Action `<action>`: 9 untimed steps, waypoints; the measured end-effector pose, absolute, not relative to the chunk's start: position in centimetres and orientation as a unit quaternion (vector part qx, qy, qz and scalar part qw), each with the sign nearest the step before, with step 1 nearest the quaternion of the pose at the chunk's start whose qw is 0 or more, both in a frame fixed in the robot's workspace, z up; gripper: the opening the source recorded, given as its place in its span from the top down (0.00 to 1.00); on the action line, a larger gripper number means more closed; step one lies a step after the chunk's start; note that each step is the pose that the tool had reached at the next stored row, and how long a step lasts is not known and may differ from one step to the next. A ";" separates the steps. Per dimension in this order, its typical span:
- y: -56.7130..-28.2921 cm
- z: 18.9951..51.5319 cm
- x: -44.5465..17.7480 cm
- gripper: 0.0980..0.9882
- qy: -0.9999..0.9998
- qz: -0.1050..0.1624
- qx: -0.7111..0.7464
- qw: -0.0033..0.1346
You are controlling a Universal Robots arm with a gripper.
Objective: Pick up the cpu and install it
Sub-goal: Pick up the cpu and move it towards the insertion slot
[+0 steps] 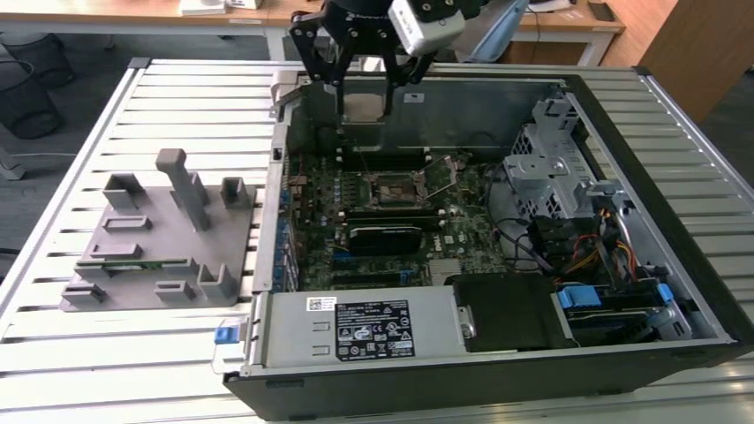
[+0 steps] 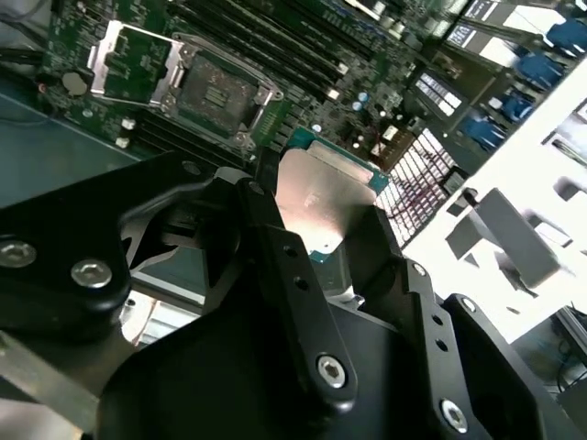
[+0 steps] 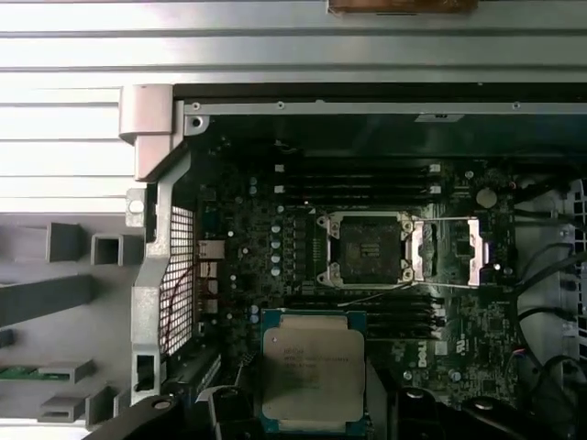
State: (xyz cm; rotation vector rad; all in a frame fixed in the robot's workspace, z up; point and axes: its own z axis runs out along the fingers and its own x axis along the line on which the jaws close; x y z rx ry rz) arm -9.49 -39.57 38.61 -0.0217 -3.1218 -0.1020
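In pincer (image 1: 365,99): cpu (image 3: 314,371), gripped by opposite edges, held aloft. Below pincer: motherboard (image 3: 238,238) in open computer case (image 1: 471,382), socket frame (image 3: 367,249) flipped open. Case on desk (image 1: 177,97).

Open black metal computer case (image 1: 471,382) on slatted metal table (image 1: 177,88), grey moulded plastic holder (image 1: 165,238) just beside it at the exterior view's left, small square silvery cpu (image 1: 364,106) between the fingers of the black gripper (image 1: 366,101), above the case's far side, square open socket (image 1: 395,187) inside the case, nearer than the cpu
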 end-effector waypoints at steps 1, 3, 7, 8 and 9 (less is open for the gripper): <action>-39.5 38.6 -9.1 0.51 -0.999 -0.033 -0.007 0.009; -39.4 38.6 -8.2 0.51 -0.999 -0.033 -0.007 0.009; -39.1 38.5 -6.4 0.51 -0.999 -0.033 -0.007 0.009; -38.9 38.5 -6.0 0.51 -0.999 -0.033 -0.007 0.009; -38.8 38.5 -5.7 0.51 -0.999 -0.033 -0.007 0.009</action>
